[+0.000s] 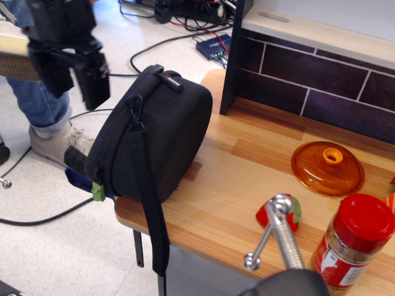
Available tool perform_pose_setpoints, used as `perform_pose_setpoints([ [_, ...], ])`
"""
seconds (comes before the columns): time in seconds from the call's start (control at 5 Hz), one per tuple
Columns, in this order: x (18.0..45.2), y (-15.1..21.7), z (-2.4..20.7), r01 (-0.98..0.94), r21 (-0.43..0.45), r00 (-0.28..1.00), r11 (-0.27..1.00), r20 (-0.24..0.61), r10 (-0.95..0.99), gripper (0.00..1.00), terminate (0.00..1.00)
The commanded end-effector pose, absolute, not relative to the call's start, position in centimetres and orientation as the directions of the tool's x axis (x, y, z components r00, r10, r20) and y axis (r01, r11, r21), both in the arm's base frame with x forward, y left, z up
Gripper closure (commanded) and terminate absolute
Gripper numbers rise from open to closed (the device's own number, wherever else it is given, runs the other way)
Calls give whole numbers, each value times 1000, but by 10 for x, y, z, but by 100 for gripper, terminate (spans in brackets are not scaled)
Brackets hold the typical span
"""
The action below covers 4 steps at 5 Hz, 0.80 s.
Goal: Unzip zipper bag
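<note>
**A:** So where are we at with the zipper bag (pixel 154 139)? We see it sitting on the left end of the wooden table (pixel 247 179), tipped up on its side and poking out past the table's edge a bit.

**B:** Yep, same read here. Its black strap (pixel 151 203) runs down the front face and dangles below the tabletop, and we can spot a small green tab (pixel 98 191) at the bag's lower left corner. The top handle (pixel 168 78) is up at the bag's upper edge.

**A:** And the gripper (pixel 71 74)?

**B:** We've got it up and to the left of the bag, out over the floor, not touching the bag. Two dark fingers (pixel 94 80) point downward with a clear gap between them, so we'd call the jaws parted, nothing held.

**A:** Other stuff, going from the bag?

**B:** Well off to the bag's right we have an orange lid (pixel 327 168) lying flat, a red-capped jar (pixel 353 243) nearer the front edge, and a small red toy (pixel 279 213) just left of the jar. Behind the bag, a dark brick-pattern backboard (pixel 308 68) stands on the table.

**A:** Someone's jeans and shoe (pixel 55 142) show on the floor left of the bag too.
</note>
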State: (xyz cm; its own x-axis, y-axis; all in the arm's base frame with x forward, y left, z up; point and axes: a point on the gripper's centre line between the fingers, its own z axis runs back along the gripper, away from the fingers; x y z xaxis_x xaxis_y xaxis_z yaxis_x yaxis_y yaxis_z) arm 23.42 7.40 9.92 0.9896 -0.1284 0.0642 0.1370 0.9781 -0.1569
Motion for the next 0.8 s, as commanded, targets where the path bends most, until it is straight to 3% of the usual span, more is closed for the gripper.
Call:
perform_pose_setpoints([
  [0.0, 184, 52, 90, 213, -116, 975, 970, 86, -204, 0, 0],
  [0.2, 168, 47, 82, 173, -108, 981, 979, 110, -161, 0, 0],
  [0.6, 173, 29, 63, 93, -91, 982, 991, 175, -76, 0, 0],
])
